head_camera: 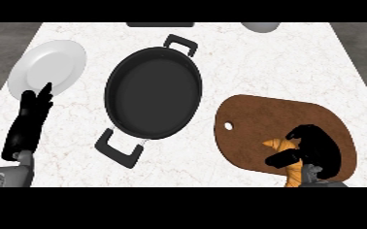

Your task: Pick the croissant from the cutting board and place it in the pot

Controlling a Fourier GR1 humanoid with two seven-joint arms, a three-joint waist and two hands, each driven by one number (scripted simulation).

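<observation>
Croissant (288, 161) lies on the near part of the brown cutting board (265, 114), at the right. The right hand (314, 148) curls its fingers and thumb around it. The left hand (30, 111) rests open at the left edge, fingers up, touching the white plate (54, 63). The black pot (153, 98) sits in the middle of the white surface (265, 63). A grey bowl (261, 26) stands far back.
</observation>
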